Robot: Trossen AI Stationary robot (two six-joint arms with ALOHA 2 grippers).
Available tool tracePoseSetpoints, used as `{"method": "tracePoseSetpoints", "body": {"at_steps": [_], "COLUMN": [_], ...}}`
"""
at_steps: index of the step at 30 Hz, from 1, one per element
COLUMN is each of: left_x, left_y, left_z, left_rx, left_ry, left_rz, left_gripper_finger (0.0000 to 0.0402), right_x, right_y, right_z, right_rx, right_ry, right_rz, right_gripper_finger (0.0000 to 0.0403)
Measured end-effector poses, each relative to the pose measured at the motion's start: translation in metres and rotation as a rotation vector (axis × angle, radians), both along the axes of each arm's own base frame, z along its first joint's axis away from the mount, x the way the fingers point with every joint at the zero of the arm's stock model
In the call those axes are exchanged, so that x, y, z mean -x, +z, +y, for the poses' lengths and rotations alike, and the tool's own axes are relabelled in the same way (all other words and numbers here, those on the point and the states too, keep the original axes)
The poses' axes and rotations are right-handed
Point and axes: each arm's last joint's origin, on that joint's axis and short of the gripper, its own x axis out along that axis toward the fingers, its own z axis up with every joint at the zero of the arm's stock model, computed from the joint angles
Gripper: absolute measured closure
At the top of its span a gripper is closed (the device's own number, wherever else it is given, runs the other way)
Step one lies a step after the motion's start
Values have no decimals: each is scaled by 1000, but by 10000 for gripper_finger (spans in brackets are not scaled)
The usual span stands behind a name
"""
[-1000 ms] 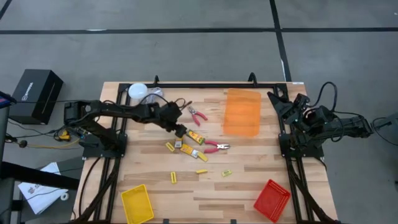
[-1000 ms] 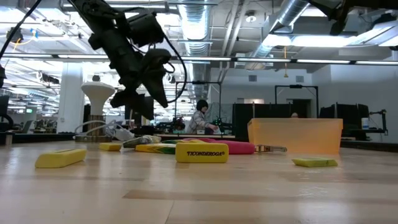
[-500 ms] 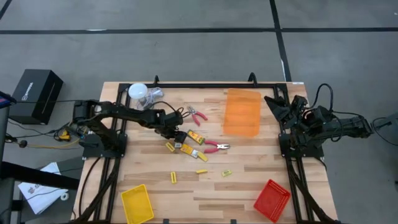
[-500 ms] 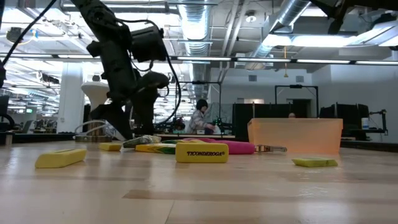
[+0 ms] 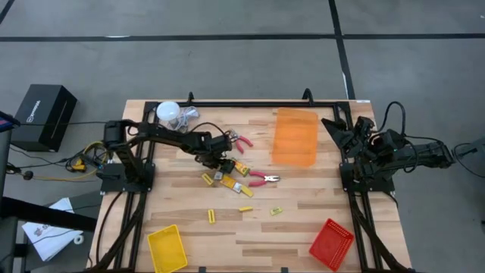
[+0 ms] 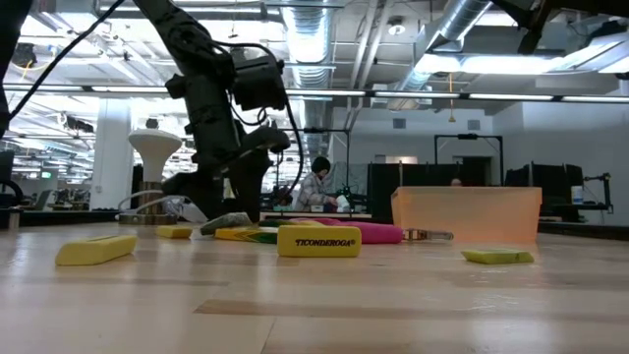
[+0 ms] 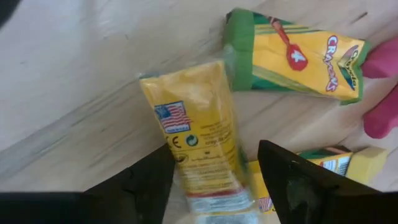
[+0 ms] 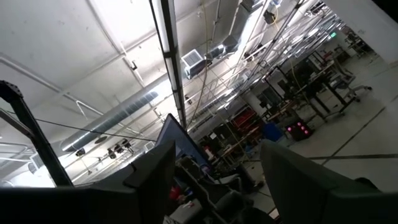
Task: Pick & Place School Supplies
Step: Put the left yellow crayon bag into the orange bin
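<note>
My left gripper [image 5: 222,161] is low over a cluster of school supplies near the table's middle, fingers open. In the left wrist view its fingers [image 7: 143,186] stand on either side of a yellow wrapped pack [image 7: 202,137] lying flat on the wood; whether they touch it I cannot tell. Just beyond lies a yellow and green crayon box [image 7: 292,56]. More yellow packs [image 5: 227,182], two red-handled pliers [image 5: 241,140] [image 5: 264,179] and small yellow sticks [image 5: 211,216] lie flat around it. My right gripper [image 5: 333,123] waits, open, at the table's right edge, raised.
An orange tray [image 5: 294,136] sits right of the cluster toward the far edge. A yellow tray [image 5: 167,248] and a red tray [image 5: 332,243] sit at the near corners. A white cup-like object [image 5: 168,112] stands at the far left. Bare wood lies near the front middle.
My left gripper has come down from above the cluster to table height, shifted slightly toward the table's right, and now straddles the yellow pack. The supplies have not moved.
</note>
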Motion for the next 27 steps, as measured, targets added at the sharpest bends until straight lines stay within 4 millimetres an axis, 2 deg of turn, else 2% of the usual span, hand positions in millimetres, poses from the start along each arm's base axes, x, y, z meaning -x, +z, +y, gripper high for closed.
{"method": "tracePoseSetpoints", "body": {"at_steps": [3,7,18,21,22,23,27], "left_x": [1,3,4,6,9,11,16], "left_y": [-1,-2,2,16,21,29,63], "left_z": [3,7,10,11,13,15,22], "left_rx": [-2,4,-17,-75,-103,-129,-189], "left_ry": [4,17,-17,-5,7,23,69], "left_rz": [11,17,-21,-57,-59,-78,-218], "left_gripper_finger": [224,316,317,318,332,352,354], "right_x": [0,0,0,1,1,1,2], "right_y": [0,0,0,1,1,2,3], "right_z": [0,0,0,0,0,0,0], "right_rx": [-2,1,13,15,19,25,34], "right_ry": [0,-2,-11,-12,-15,-18,-24], "right_rz": [-1,0,0,-6,-8,-9,-15], "right_gripper_finger": [178,178,178,178,178,178,178]}}
